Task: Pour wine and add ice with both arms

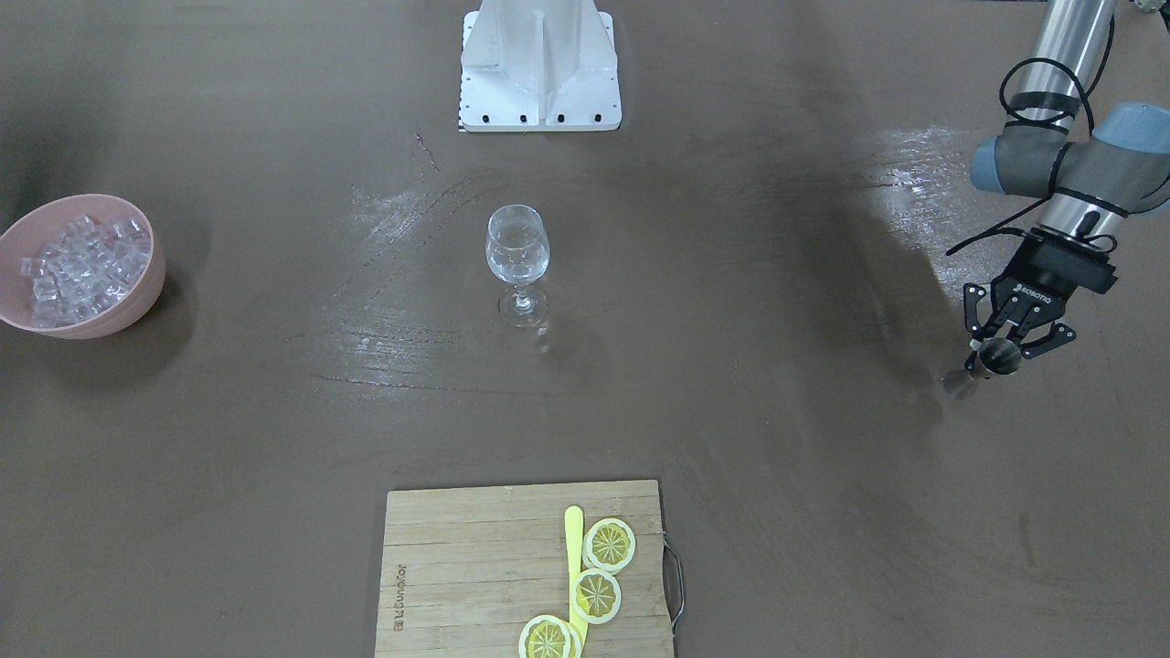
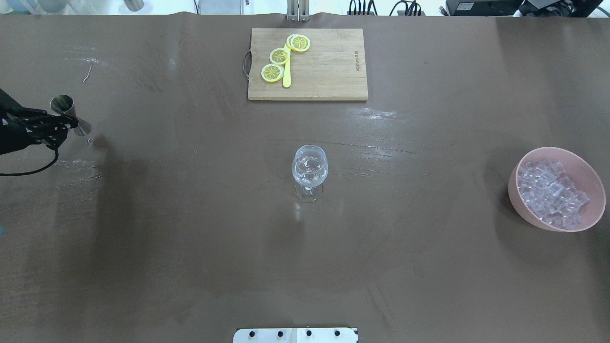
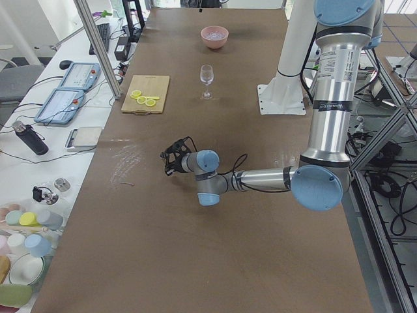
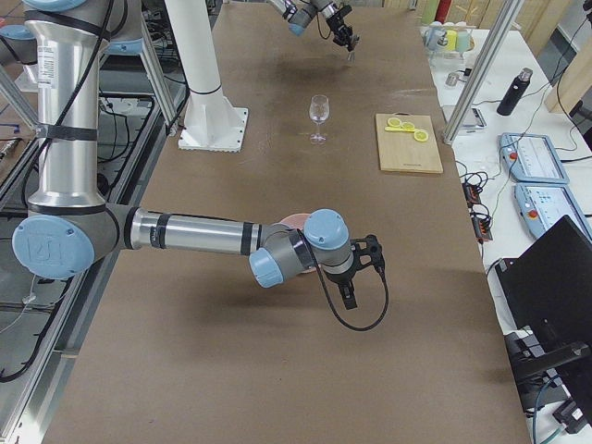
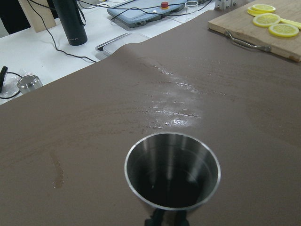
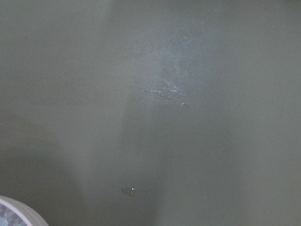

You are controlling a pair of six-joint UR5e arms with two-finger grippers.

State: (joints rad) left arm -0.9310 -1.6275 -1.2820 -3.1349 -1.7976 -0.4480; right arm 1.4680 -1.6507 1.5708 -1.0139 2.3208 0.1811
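Note:
A clear wine glass [image 1: 518, 251] stands upright mid-table, also in the overhead view [image 2: 310, 166], with clear contents in its bowl. The ice [image 1: 82, 265] fills a pink bowl [image 1: 151, 297] at the robot's right end, also overhead [image 2: 555, 190]. My left gripper [image 1: 1004, 351] is shut on a steel jigger [image 1: 994, 358] just above the table at the robot's left end; overhead the gripper [image 2: 61, 126] holds the jigger [image 2: 70, 115] tilted. The left wrist view shows the jigger's open cup [image 5: 172, 170]. My right gripper [image 4: 359, 273] hovers beside the pink bowl; it is open.
A wooden cutting board [image 1: 475, 567] with lemon slices [image 1: 610, 545] and a yellow knife lies at the operators' edge. The white pedestal [image 1: 539, 64] stands behind the glass. The bowl's rim [image 6: 14, 212] shows in the right wrist view's bottom left corner.

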